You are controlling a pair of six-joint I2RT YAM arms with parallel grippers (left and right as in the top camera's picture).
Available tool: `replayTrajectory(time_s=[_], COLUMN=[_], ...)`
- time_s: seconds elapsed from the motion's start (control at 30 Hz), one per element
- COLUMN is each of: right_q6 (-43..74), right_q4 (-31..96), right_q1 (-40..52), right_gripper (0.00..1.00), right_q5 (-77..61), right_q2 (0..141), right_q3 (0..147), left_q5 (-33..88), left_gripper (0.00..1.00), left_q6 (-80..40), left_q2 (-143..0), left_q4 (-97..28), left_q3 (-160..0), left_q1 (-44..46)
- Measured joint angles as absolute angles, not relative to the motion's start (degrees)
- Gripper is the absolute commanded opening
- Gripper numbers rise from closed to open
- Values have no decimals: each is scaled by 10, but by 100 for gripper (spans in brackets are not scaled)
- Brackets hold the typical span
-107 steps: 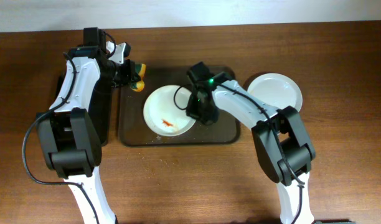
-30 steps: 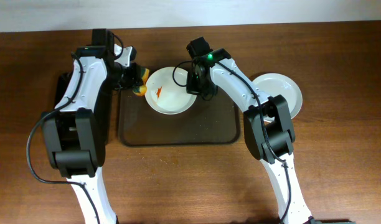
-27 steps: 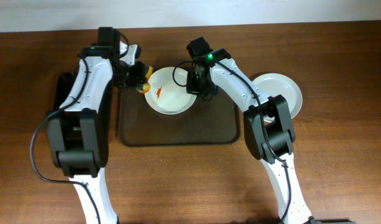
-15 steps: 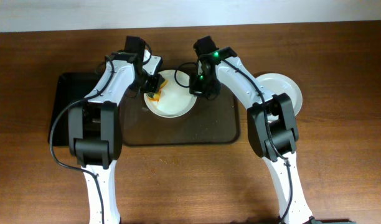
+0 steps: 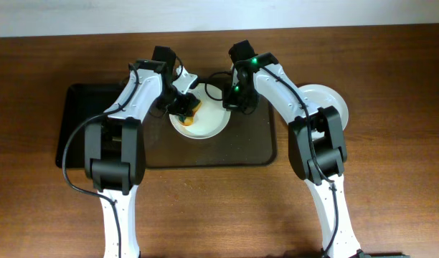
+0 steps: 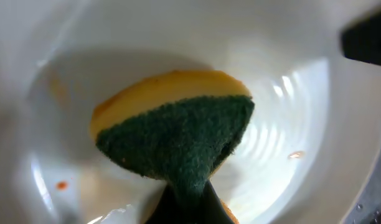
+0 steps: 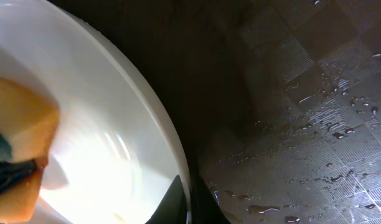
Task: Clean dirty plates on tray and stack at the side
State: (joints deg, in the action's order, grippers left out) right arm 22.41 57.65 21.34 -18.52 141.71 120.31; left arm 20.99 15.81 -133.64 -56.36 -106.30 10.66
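A white plate [image 5: 205, 123] is held tilted over the back of the dark brown tray [image 5: 227, 152]. My right gripper [image 5: 236, 102] is shut on the plate's right rim; the right wrist view shows the jaws [image 7: 187, 202] pinching the rim of the plate [image 7: 103, 143]. My left gripper [image 5: 182, 106] is shut on a yellow and green sponge [image 5: 194, 109] and presses it into the plate's left part. In the left wrist view the sponge [image 6: 178, 134] fills the middle of the plate [image 6: 302, 112], with a tiny red spot [image 6: 61, 185] beside it. The gripper [image 6: 187, 208] shows at the bottom edge.
A plain white plate [image 5: 326, 107], perhaps a stack, lies on the table right of the tray. A narrower black tray [image 5: 83, 129] lies left of the brown one. The brown tray's surface [image 7: 302, 124] is wet with drops.
My left arm has swung right from the tray's left edge and put the sponge on the plate, covering the orange smear. The right gripper keeps its hold on the rim.
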Motion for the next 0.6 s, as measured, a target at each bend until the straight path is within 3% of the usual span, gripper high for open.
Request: replayTrajectory(time_s=[0.23, 0.43, 0.6], right_q6=[225, 227, 227], right_q4=[573, 568, 568], right_q1=[213, 213, 214], right_gripper=[4, 4, 4], right_q5=[-186, -188, -192], right_q2=[1417, 1417, 1417], right_q3=[1203, 1201, 1201], left_q5=[222, 41, -1], left_gripper=[0, 0, 0], left_q6=[189, 35, 8], left_q2=[-1338, -1338, -1337], left_q4=[-535, -430, -465], left_q3=[-1062, -1061, -1065], left_q1=[112, 121, 122])
